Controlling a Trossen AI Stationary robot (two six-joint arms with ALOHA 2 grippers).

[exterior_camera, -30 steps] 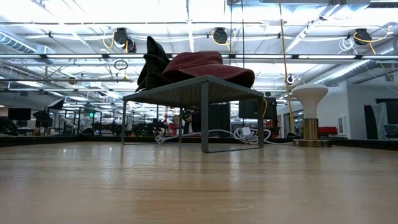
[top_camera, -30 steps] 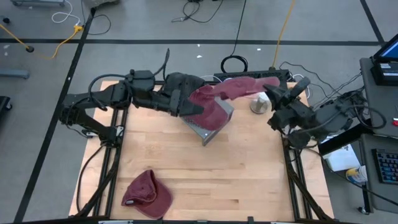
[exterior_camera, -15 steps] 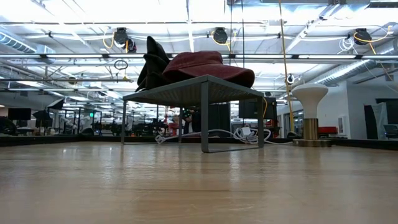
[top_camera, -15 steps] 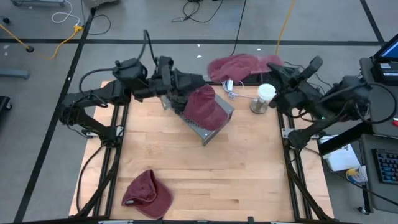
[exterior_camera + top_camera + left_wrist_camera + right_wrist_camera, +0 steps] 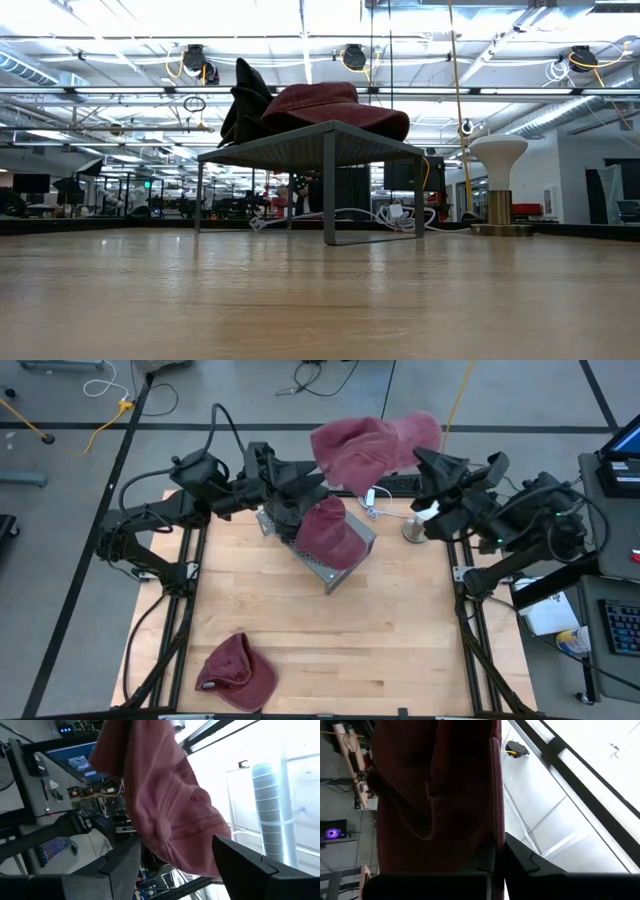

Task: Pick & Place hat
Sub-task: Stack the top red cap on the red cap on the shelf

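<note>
A dark red hat (image 5: 370, 445) is up in the air over the table's far edge, held by my right gripper (image 5: 427, 460), which is shut on it. In the right wrist view its cloth (image 5: 435, 795) fills most of the picture's left half. My left gripper (image 5: 305, 485) is open, just left of that hat and above the grey stand (image 5: 335, 570). The hat (image 5: 165, 805) shows beyond its spread fingers (image 5: 115, 865). A second red hat (image 5: 328, 530) lies crown-up on the stand's top (image 5: 330, 130). A third one (image 5: 235, 672) lies on the table near the near-left corner. My right gripper pinches the raised hat between its two fingers (image 5: 520, 855) at a fold of cloth (image 5: 491, 832) on the hat's right end (image 5: 422, 440). It comes at it from the table's right. The hat is lifted clear and spreads out to the left of the fingers.
A white mushroom-shaped post (image 5: 420, 520) stands at the table's far right, just below my right gripper, and shows in the low view as well (image 5: 498, 160). Cables (image 5: 375, 500) lie along the far edge. The wooden tabletop (image 5: 400, 630) is bare in front of the stand.
My right gripper has risen and moved toward the far edge, carrying the hat higher up in the air. My left gripper has drawn back from the hat on the stand, toward the far left and upward. The hat on the stand has stayed put.
</note>
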